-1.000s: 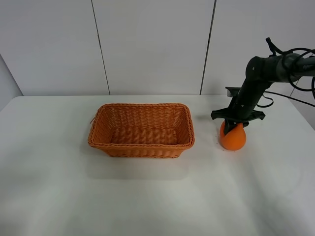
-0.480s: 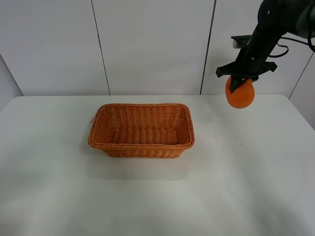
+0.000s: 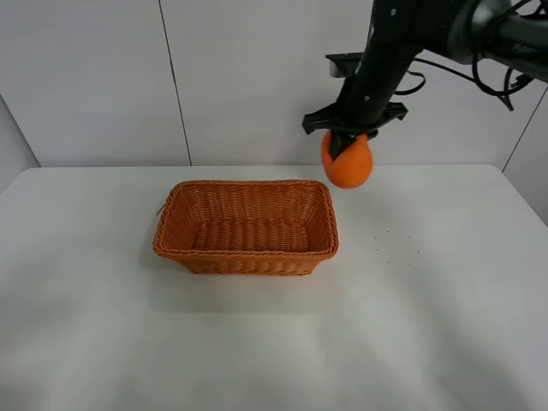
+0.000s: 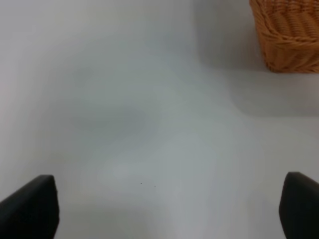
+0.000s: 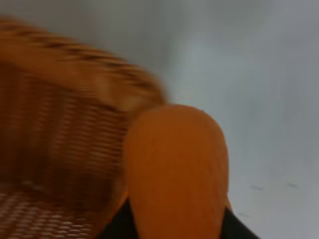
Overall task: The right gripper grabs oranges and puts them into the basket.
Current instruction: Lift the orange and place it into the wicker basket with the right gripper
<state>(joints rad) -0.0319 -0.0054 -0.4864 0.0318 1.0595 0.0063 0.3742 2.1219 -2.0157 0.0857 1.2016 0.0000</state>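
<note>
- Three views reach me, and each gives something the others lack.
- Only the high camera shows me the whole right claw (image 3: 347, 144). It is clamped on the upper part of the orange (image 3: 348, 165), and the fruit hangs in the air, well above the table (image 3: 428, 325).
- From that height the orange sits by the far right corner of the basket (image 3: 246, 227), higher than the rim. I cannot tell from this angle whether it is over the rim or just outside it.
- The right wrist camera adds a close look. The orange fills the foreground, with the basket's blurred woven wall and rim on one side and white table on the other.
- Only the left wrist camera shows me the left claw (image 4: 164, 209). Its two dark fingertips (image 4: 30, 209) stand wide apart over the table, and one corner of the basket shows at the picture's edge.
- The right arm (image 3: 402, 43) comes in high from the right. Its forearm slants down toward the middle and the claw points downward, with cables (image 3: 492, 68) looping behind.
</note>
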